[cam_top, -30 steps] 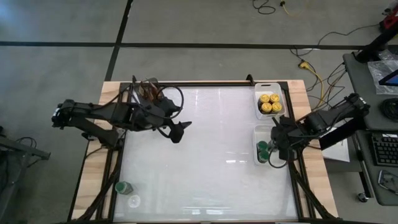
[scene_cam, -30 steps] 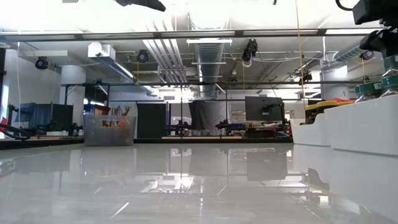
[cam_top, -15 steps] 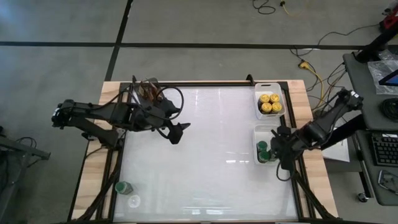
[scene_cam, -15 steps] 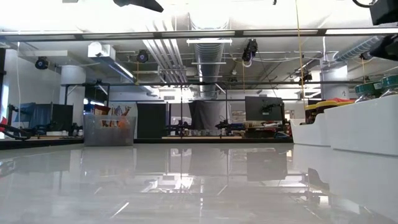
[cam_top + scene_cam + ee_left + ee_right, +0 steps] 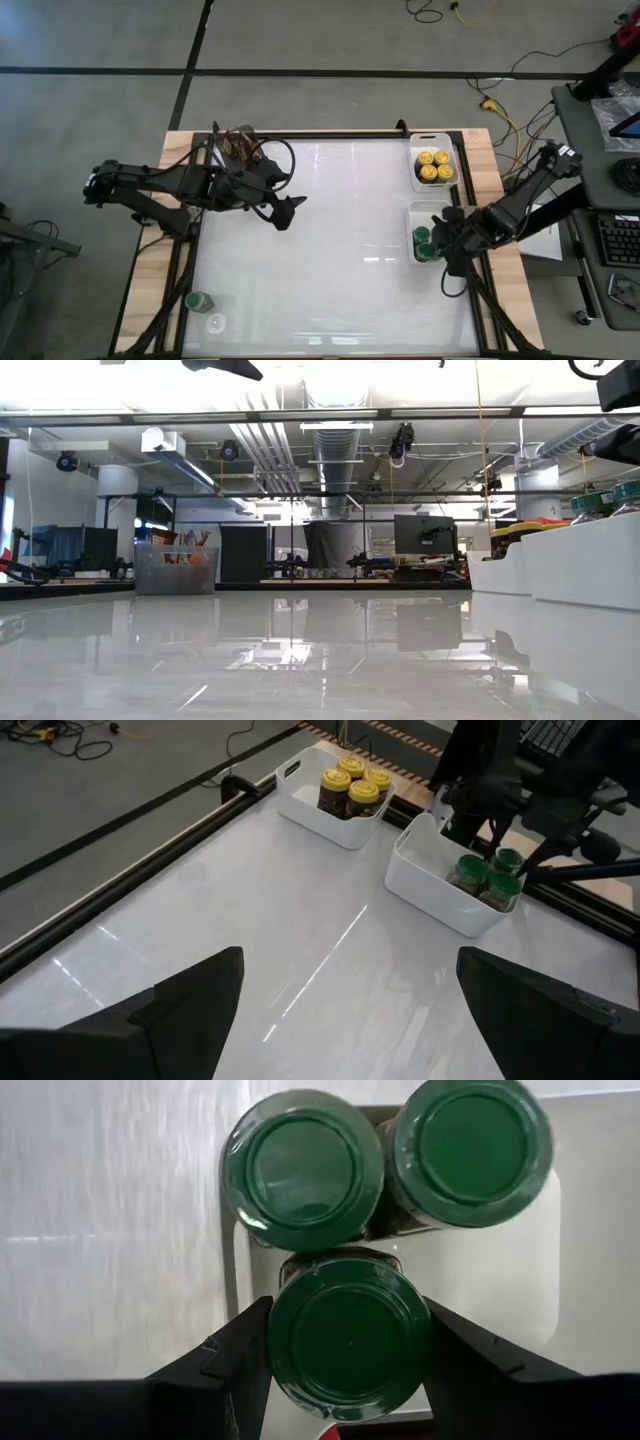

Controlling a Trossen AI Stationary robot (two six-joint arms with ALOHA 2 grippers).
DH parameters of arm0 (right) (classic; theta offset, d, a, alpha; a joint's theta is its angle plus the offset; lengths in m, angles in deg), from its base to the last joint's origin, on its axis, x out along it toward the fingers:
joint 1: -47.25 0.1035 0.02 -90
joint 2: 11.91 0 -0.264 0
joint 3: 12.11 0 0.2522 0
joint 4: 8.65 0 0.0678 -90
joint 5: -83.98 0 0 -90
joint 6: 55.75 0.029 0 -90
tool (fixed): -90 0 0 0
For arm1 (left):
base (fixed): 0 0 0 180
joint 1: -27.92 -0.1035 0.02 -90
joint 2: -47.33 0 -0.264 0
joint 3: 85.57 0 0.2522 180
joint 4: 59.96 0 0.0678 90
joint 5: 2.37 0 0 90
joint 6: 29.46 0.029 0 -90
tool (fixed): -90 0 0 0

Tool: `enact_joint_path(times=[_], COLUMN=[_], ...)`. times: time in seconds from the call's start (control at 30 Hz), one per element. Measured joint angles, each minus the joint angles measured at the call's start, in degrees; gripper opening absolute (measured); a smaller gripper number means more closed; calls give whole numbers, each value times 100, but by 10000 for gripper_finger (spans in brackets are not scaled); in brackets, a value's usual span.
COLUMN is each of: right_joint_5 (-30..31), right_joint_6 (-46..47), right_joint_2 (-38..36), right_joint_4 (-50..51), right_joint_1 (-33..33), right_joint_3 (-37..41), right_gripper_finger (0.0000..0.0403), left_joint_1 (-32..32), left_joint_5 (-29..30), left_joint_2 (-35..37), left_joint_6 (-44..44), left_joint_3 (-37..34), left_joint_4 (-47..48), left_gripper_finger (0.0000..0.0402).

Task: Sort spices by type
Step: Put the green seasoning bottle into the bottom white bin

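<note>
The spices are small jars. Several with yellow lids (image 5: 432, 165) stand in the far white tray (image 5: 430, 138). Two with green lids (image 5: 305, 1170) (image 5: 470, 1145) stand in the near white tray (image 5: 412, 215). My right gripper (image 5: 348, 1342) is over that tray's near end, shut on a third green-lidded jar (image 5: 508, 858) right beside those two. One more green-lidded jar (image 5: 198, 301) stands at the table's near left corner. My left gripper (image 5: 285, 212) hangs open above the table's far left part, with nothing between its fingers. My right gripper pinches the green-lidded jar by two opposite sides of its top (image 5: 290, 1330), one finger (image 5: 235, 1350) on each side. The fingers come from above, pointing steeply down. The jar stays upright, its lid level with its two neighbours; its bottom is hidden.
A grey cup of brown sticks (image 5: 240, 145) stands at the far left corner, behind my left arm. A small clear thing (image 5: 215, 322) lies next to the jar at the near left corner. The middle of the white table (image 5: 330, 250) is bare.
My right gripper has swung toward the table's near edge and sunk, taking its green-lidded jar down beside the two in the near tray. Its fingers have stayed shut on the jar.
</note>
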Motion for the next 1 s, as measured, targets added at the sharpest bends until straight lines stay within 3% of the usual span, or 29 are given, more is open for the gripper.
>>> enact_joint_path(times=[0.7,1.0], right_joint_5=[33,2], right_joint_6=[224,226], right_joint_2=[361,363], right_joint_4=[-297,-287], right_joint_1=[149,149], right_joint_3=[46,59], right_gripper_finger=[207,254], left_joint_1=[0,0], left_joint_5=[28,32], left_joint_2=[0,0], left_joint_6=[22,176], left_joint_3=[-4,-4], left_joint_4=[8,42], left_gripper_finger=[351,351])
